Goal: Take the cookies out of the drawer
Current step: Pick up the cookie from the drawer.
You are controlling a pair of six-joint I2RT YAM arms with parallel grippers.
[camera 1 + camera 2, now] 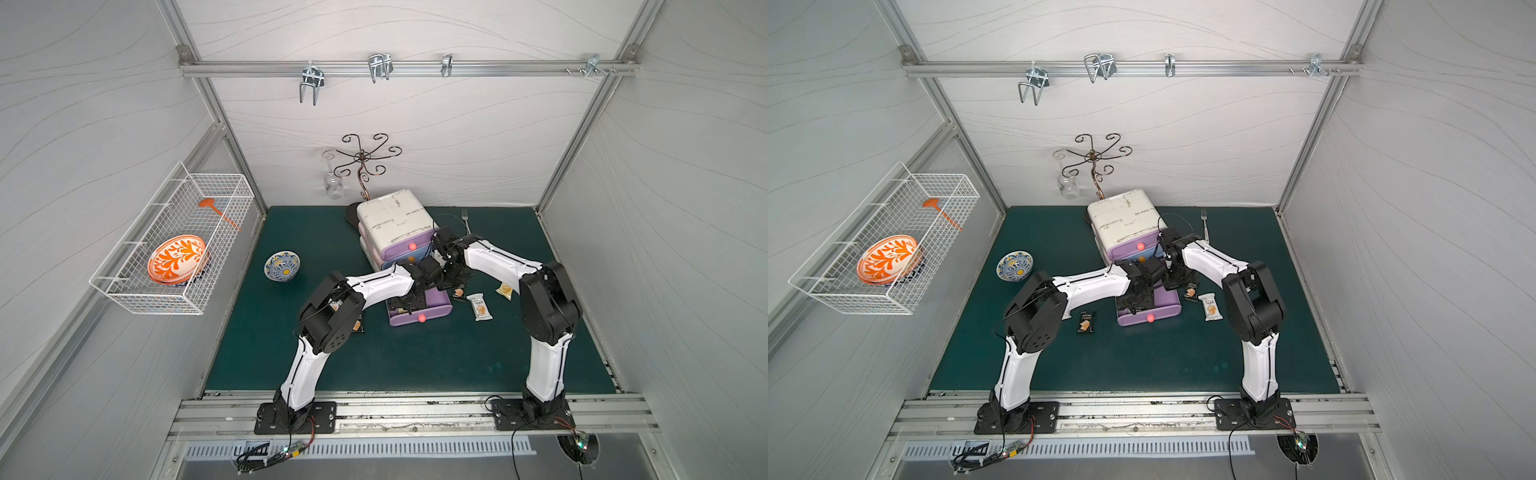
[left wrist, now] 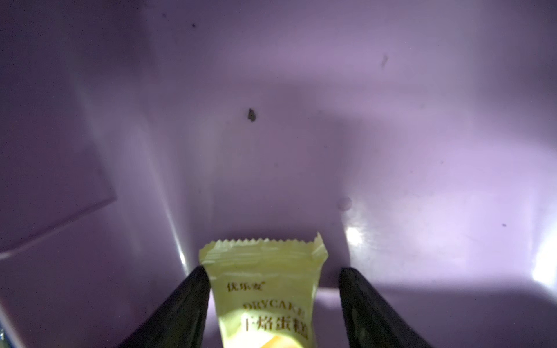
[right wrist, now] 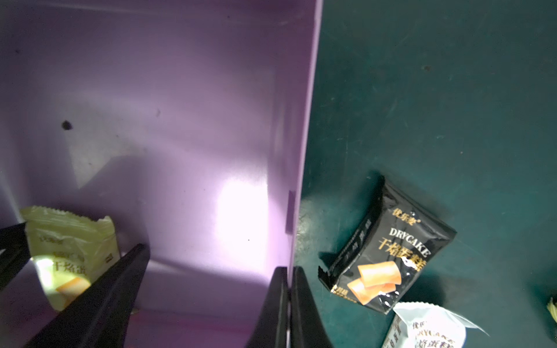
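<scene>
The bottom purple drawer (image 1: 434, 311) stands pulled out from the small cabinet (image 1: 390, 218). My left gripper (image 2: 274, 271) reaches down into it and is open. A pale yellow cookie packet (image 2: 265, 289) lies between its fingers, against one finger and apart from the other. The same packet (image 3: 69, 250) shows in the right wrist view. My right gripper (image 3: 289, 271) is shut on the drawer's side wall (image 3: 304, 120). On the green mat beside the drawer lie a black packet (image 3: 388, 250) and a white packet (image 3: 422, 328). A further black packet (image 1: 1086, 323) lies left of the drawer.
A pale yellow packet (image 1: 505, 291) lies on the mat near the right arm. A blue patterned bowl (image 1: 282, 266) sits to the left. A fork (image 1: 465, 220) lies behind the cabinet's right side. A wire basket (image 1: 124, 286) on the left wall holds an orange plate. A glass stand (image 1: 363, 158) is at the back.
</scene>
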